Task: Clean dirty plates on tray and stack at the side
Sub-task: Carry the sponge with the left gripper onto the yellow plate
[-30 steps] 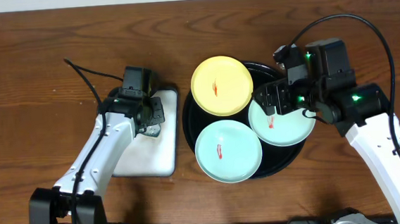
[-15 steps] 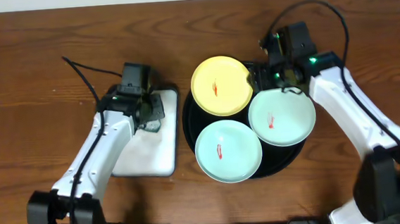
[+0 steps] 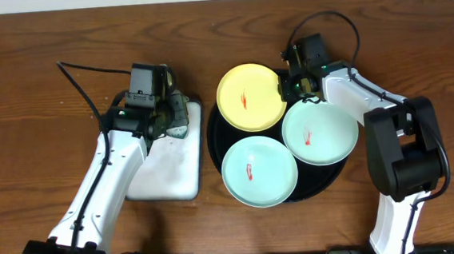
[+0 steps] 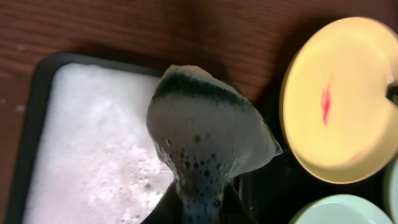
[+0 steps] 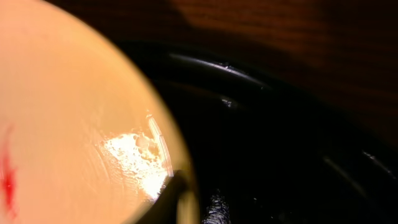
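Three plates lie on the black tray [image 3: 212, 144]. The yellow plate [image 3: 249, 97] is at the back, one mint plate [image 3: 259, 171] at the front and the other mint plate [image 3: 320, 132] at the right. Each has a red smear at its centre. My right gripper [image 3: 292, 89] is at the yellow plate's right rim. In the right wrist view one dark finger [image 5: 168, 190] rests inside the rim of the yellow plate [image 5: 68, 124], and the jaws are closing on it. My left gripper [image 3: 170, 111] is shut on a foamy green-topped sponge [image 4: 205, 130], held above the sponge dish's right edge.
The white dark-rimmed sponge dish [image 3: 166, 167] holds foam and sits left of the tray. Its foam [image 4: 93, 143] shows at the left of the left wrist view. Bare brown wooden table [image 3: 45, 164] surrounds everything. Both arms' cables loop over the back of the table.
My right gripper moved from over the right mint plate back to the yellow plate's right rim, and its jaws are closing there. My left gripper shifted slightly toward the back with the sponge.
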Controlling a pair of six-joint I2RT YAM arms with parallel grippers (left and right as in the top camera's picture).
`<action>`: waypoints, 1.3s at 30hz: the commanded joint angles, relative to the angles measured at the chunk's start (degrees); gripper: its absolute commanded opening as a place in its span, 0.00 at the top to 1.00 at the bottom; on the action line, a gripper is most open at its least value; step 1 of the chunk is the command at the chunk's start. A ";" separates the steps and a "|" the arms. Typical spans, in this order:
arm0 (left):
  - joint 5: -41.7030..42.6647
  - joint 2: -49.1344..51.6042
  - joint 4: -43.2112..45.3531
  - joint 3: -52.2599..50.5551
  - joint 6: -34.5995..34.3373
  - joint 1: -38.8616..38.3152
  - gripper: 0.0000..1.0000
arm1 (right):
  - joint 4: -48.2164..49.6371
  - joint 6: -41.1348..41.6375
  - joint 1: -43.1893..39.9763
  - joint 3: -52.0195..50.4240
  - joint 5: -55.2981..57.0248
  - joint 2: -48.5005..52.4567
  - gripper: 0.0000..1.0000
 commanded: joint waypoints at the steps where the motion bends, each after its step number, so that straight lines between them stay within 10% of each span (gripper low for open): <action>1: 3.63 -0.13 1.95 0.92 0.09 -0.55 0.93 | -0.52 0.87 0.81 0.44 0.61 0.76 0.99; 12: 3.41 2.25 14.78 0.94 -3.43 -9.73 0.93 | -11.93 4.15 1.79 0.44 13.49 -5.62 0.99; 31: 11.58 27.15 45.24 1.01 -36.92 -17.35 0.92 | -14.45 0.57 2.54 0.44 13.44 -5.70 0.99; 39: 11.43 34.38 40.44 3.89 -34.97 -18.34 0.93 | -14.62 0.59 2.54 0.44 13.42 -5.70 0.99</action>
